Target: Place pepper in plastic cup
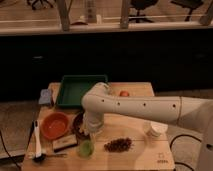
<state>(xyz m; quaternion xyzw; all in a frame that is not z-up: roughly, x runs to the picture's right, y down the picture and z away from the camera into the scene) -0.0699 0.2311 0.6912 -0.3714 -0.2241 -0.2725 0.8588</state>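
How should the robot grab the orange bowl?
By its rim, from straight above, I'd guess. The orange bowl sits upright and open and looks too wide to take whole, so pinching its wall suits better. The back rim seems freest: a brush lies on one side and a brown bowl on the other. The gripper hangs by the brown bowl.

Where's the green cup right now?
Camera view: the green cup stands near the front edge of the table, left of centre, below the gripper, beside the brown pile.
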